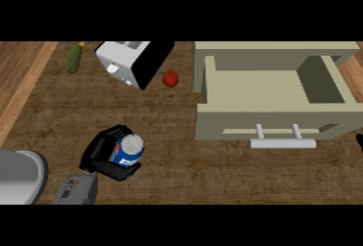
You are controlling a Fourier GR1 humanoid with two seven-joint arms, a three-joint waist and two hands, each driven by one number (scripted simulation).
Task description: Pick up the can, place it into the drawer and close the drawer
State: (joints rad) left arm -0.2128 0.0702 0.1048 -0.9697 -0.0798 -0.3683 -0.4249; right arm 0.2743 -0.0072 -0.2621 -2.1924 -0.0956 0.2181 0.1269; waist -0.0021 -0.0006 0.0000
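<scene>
The can point(130, 149), blue with a silver top, sits in your left hand point(99, 150), whose fingers are curled round its side, at the lower left of the desk point(191, 168). From above you cannot tell whether it is lifted off the surface. Judge it a light, stiff cylinder with a smooth, slippery wall. Hold it around the middle of the body rather than the rim, and keep it upright so it doesn't slide through. To the right and further back, well apart from the can, the drawer point(269, 120) stands pulled open with its handle point(282, 142) facing you. A dark sliver at the right edge is probably your right hand point(359, 142); you cannot tell its state. Beyond lie a toaster point(131, 60), a green cucumber point(74, 58) and a small red fruit point(170, 78).
</scene>
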